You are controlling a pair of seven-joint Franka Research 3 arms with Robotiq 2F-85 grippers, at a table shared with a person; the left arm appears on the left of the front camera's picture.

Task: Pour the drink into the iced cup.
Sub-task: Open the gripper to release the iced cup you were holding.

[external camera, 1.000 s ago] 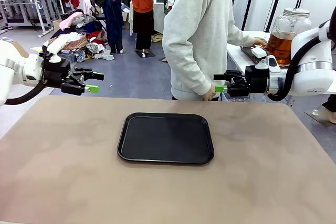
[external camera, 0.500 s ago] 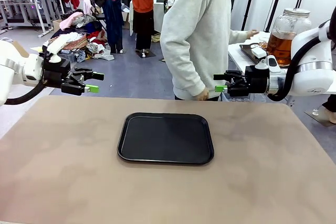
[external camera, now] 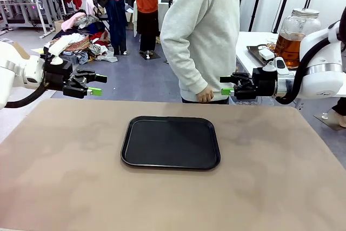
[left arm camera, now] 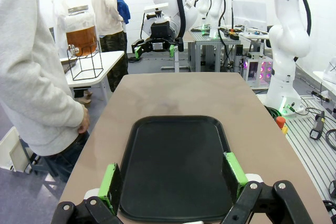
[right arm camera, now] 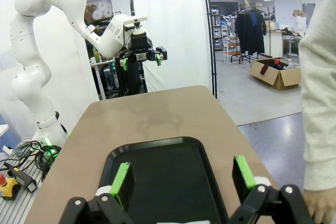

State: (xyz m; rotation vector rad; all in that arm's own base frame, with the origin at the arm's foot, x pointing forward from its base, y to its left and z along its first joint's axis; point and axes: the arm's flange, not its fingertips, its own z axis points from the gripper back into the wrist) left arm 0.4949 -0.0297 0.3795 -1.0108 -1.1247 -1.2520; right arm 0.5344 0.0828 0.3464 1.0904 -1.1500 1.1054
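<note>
While both pincers, left pincer (external camera: 96,85) and right pincer (external camera: 226,85), gape empty, your drink (external camera: 288,48) waits upper right, nothing poured.

We see our right gripper (right arm camera: 181,178) with jaws wide, empty, above black tray (right arm camera: 163,182) on tan table (right arm camera: 152,116); left gripper (right arm camera: 140,57) open across; person's hand (right arm camera: 316,207) at right.

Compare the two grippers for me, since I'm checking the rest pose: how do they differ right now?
The left gripper hangs beyond the table's far left edge; the right gripper at the far right, near the person's hand. Each points inward toward the other. Both are open, empty, level.
</note>
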